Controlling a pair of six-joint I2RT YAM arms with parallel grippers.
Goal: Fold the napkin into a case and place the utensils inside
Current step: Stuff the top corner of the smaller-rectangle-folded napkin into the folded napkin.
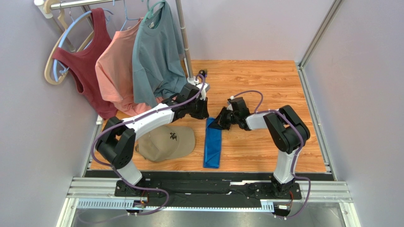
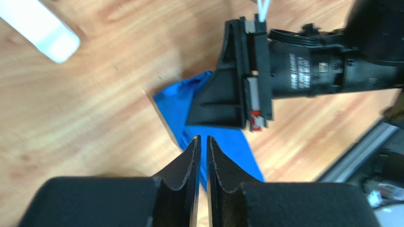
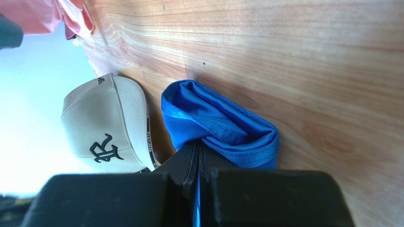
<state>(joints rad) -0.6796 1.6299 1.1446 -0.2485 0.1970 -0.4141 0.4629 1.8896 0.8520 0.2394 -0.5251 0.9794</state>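
The napkin (image 1: 212,144) is a bright blue cloth folded into a long narrow strip on the wooden table, its far end bunched and lifted. My right gripper (image 1: 219,122) is shut on that far end; the right wrist view shows blue cloth (image 3: 223,127) pinched between the closed jaws (image 3: 198,147). My left gripper (image 1: 205,113) hovers just left of it. Its jaws (image 2: 204,140) stand a narrow slit apart, with nothing between them, above the napkin (image 2: 176,106). The right gripper's fingers (image 2: 220,97) show close ahead in the left wrist view. The utensils are partly in view behind my left gripper.
A tan cap (image 1: 166,141) lies on the table directly left of the napkin. Three garments hang on a rack at the back left; the grey-teal T-shirt (image 1: 156,52) hangs nearest my left arm. A white rack foot (image 2: 40,28) stands behind the grippers.
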